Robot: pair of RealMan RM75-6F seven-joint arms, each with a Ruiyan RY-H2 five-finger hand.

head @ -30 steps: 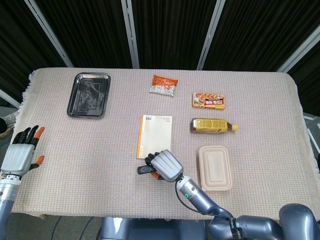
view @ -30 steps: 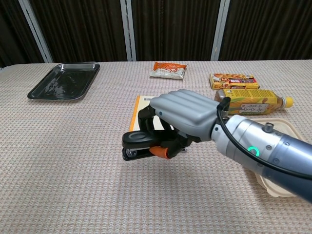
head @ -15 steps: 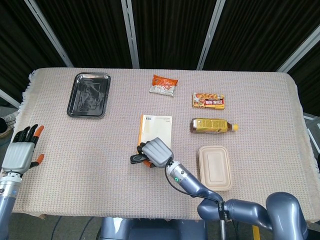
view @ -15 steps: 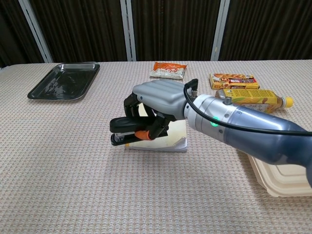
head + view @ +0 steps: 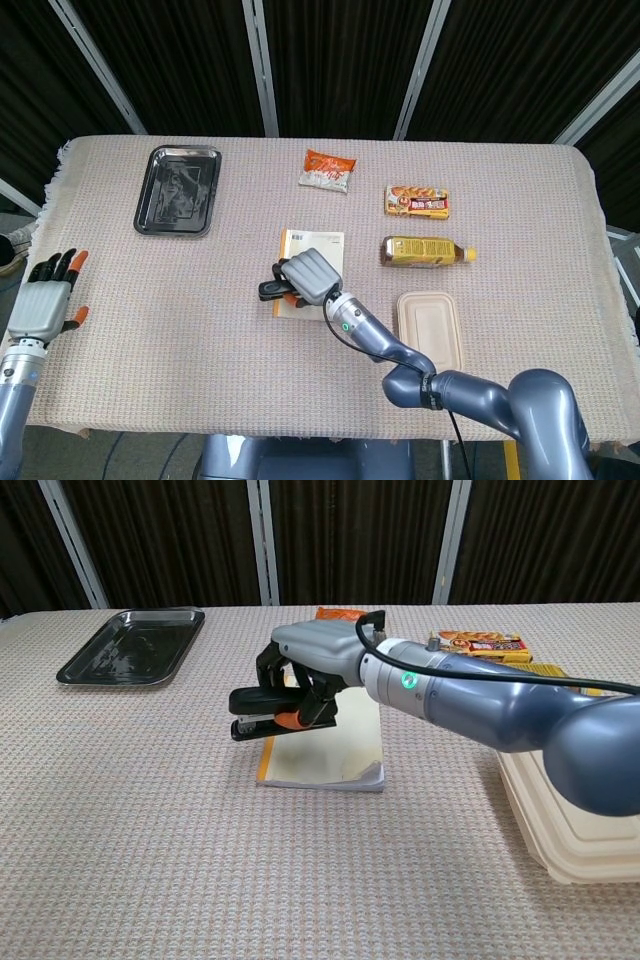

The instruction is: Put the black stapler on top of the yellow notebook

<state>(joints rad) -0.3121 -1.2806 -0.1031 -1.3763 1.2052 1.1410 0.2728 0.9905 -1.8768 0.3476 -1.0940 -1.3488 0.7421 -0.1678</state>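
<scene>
My right hand (image 5: 308,274) (image 5: 312,665) grips the black stapler (image 5: 270,290) (image 5: 262,712), which sticks out to the left in the air above the left edge of the yellow notebook (image 5: 322,246) (image 5: 340,755). The notebook lies flat in the middle of the table, partly hidden under the hand and forearm. My left hand (image 5: 45,300) hangs at the table's left edge with its fingers apart and nothing in it; the chest view does not show it.
A black tray (image 5: 179,189) (image 5: 132,646) sits at the back left. A snack bag (image 5: 326,171), a snack box (image 5: 416,202) (image 5: 477,644) and a tea bottle (image 5: 424,251) lie behind and right of the notebook. A beige lidded container (image 5: 430,334) (image 5: 560,820) is at the front right.
My right hand has carried the stapler away from the table's front edge toward the back, from in front of the notebook to above its left edge. The left hand has barely moved.
</scene>
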